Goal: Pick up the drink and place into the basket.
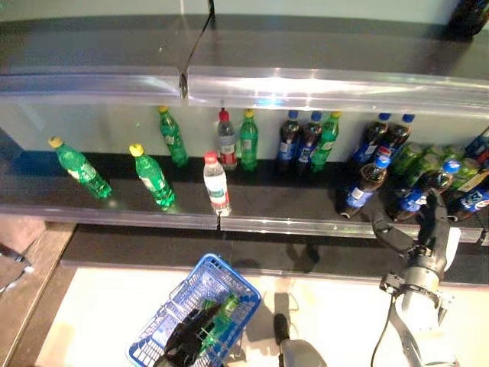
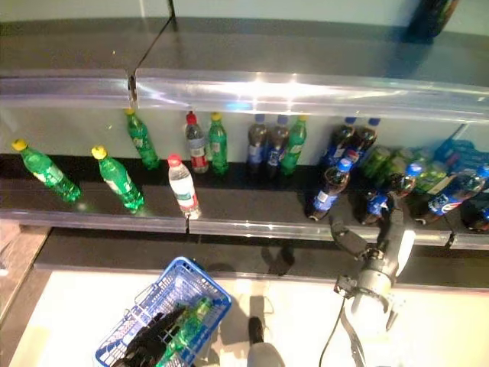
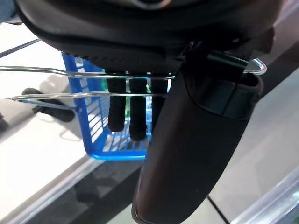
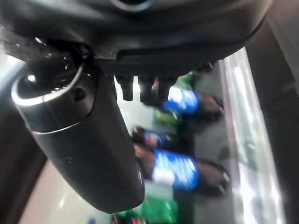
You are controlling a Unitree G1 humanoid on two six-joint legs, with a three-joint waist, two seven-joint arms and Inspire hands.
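Note:
My left hand (image 1: 186, 341) is curled on the wire handle (image 3: 56, 71) of the blue basket (image 1: 172, 306), which hangs low in front of the shelf. A green bottle (image 1: 222, 313) lies inside the basket beside that hand. My right hand (image 1: 426, 233) is raised at the front edge of the lower shelf, open, its thumb (image 1: 384, 225) spread from the fingers and nothing in it. Just beyond it lean dark cola bottles with blue labels (image 1: 362, 186) (image 1: 419, 196) (image 4: 175, 170). The hand touches none of them.
Along the dark shelf (image 1: 137, 210) stand green bottles (image 1: 80, 170) (image 1: 153, 177), two clear water bottles with red caps (image 1: 216, 183) and more dark cola bottles (image 1: 289, 141). A clear rail (image 1: 306, 88) edges the shelf above. Pale floor (image 1: 336, 321) lies below.

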